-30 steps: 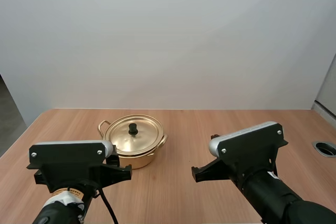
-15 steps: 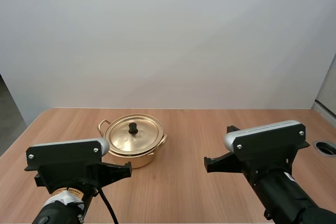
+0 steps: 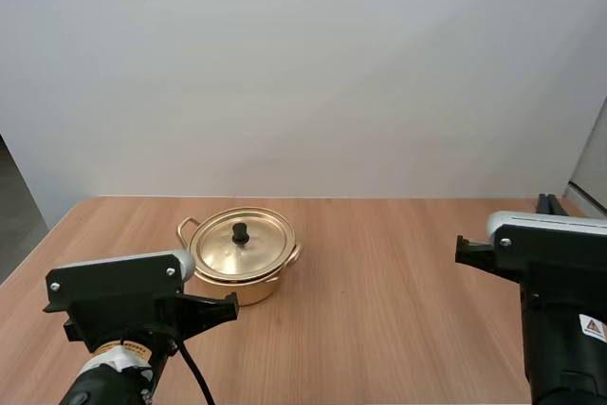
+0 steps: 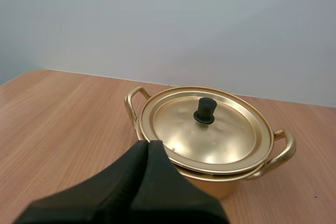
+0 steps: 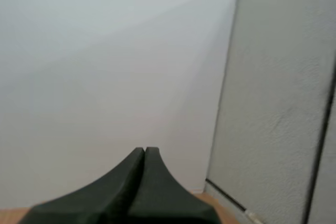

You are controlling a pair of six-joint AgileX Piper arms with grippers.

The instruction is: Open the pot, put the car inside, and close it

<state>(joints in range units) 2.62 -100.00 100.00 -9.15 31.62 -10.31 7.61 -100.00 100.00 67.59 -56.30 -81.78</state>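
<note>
A golden pot (image 3: pixel 242 267) with two loop handles stands on the wooden table (image 3: pixel 379 263), left of centre. Its lid (image 3: pixel 237 248) is on, with a black knob (image 3: pixel 240 232) in the middle. In the left wrist view the pot (image 4: pixel 220 179) is just ahead of my left gripper (image 4: pixel 148 145), whose fingers lie together as one dark wedge that ends short of the lid's rim (image 4: pixel 157 145). My left arm (image 3: pixel 119 305) is at the near left. My right arm (image 3: pixel 560 263) is at the far right, and my right gripper (image 5: pixel 145 151) is shut on nothing and faces a pale wall.
A grey partition (image 3: pixel 593 168) stands past the table's right edge, close to the right arm. Bare wood stretches between the pot and the right arm. The table's left edge (image 3: pixel 43 234) runs near the left arm.
My right arm has swung from mid-table out to the far right. My left arm has hardly moved. The pot stands where it was.
</note>
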